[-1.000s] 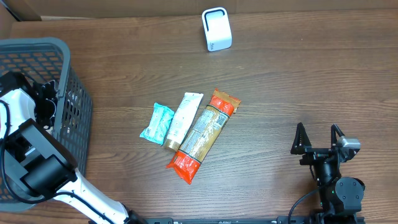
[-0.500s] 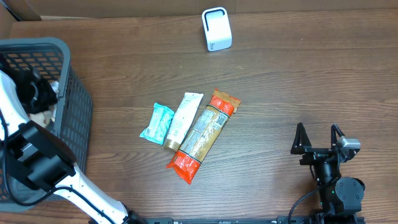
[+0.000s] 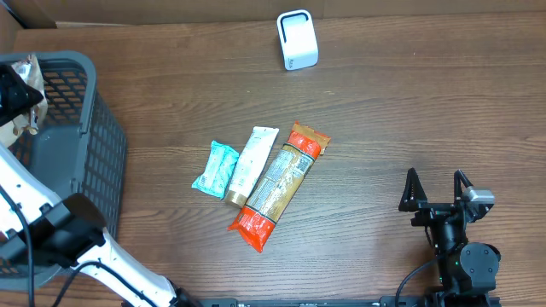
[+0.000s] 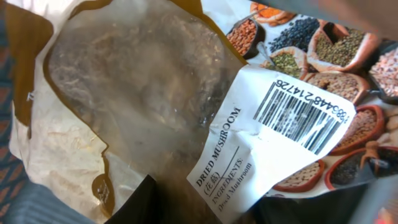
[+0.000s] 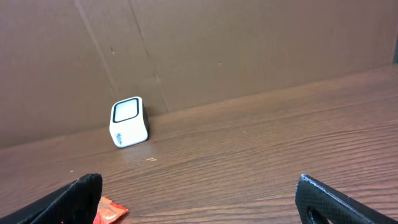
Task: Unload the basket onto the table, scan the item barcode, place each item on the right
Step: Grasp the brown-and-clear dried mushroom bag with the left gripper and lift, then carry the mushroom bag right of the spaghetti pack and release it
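A dried-mushroom bag (image 4: 143,93), clear-windowed with a white barcode label (image 4: 292,115), fills the left wrist view. My left gripper (image 4: 217,211) is shut on the bag's lower edge, with a black finger (image 4: 140,202) on either side. From overhead the bag (image 3: 27,72) hangs over the far-left rim of the grey basket (image 3: 98,128), and the left gripper (image 3: 8,95) is partly cut off by the frame edge. The white scanner (image 3: 297,40) stands at the back of the table and also shows as the scanner (image 5: 129,121) in the right wrist view. My right gripper (image 3: 438,189) rests open at the front right, holding nothing.
A teal packet (image 3: 215,169), a white tube (image 3: 252,164) and a long orange-ended packet (image 3: 279,185) lie side by side mid-table. A corner of the orange packet (image 5: 111,210) shows by my right gripper's left finger. A cardboard wall (image 5: 249,43) backs the table.
My left gripper has risen out of the basket with the mushroom bag and shifted toward the far-left corner. The right arm has not moved.
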`<state>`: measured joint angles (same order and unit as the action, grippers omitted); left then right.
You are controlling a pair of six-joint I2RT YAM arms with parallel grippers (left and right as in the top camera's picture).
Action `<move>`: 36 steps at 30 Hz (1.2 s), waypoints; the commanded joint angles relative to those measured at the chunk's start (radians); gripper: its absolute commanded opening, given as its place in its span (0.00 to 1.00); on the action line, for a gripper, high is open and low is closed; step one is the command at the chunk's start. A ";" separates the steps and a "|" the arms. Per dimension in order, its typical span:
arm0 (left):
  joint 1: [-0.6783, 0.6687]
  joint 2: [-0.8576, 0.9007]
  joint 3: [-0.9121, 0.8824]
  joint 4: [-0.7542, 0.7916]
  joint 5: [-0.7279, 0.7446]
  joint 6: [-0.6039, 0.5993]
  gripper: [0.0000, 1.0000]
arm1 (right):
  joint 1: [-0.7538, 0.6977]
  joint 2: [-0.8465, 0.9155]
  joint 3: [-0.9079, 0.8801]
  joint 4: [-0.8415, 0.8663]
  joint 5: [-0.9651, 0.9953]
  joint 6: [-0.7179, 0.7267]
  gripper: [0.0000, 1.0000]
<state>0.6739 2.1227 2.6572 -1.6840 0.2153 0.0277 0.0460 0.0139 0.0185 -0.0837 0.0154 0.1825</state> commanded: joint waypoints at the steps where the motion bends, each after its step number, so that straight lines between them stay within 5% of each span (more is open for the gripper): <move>1: 0.000 -0.137 0.031 0.002 0.048 -0.009 0.04 | 0.000 -0.011 -0.011 0.004 0.010 -0.001 1.00; 13: -0.088 -0.435 0.030 -0.005 0.285 0.051 0.04 | 0.000 -0.011 -0.011 0.004 0.010 -0.001 1.00; 19: -0.412 -0.465 0.010 -0.005 0.275 0.134 0.04 | 0.000 -0.011 -0.011 0.004 0.010 -0.001 1.00; 26: -0.848 -0.419 -0.199 -0.005 0.080 0.281 0.04 | 0.000 -0.011 -0.011 0.004 0.010 -0.001 1.00; 36: -1.167 -0.255 -0.575 0.199 0.044 0.348 0.04 | 0.000 -0.011 -0.011 0.004 0.010 -0.001 1.00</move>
<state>-0.4324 1.8248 2.1521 -1.5333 0.2878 0.3344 0.0456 0.0139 0.0185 -0.0834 0.0154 0.1825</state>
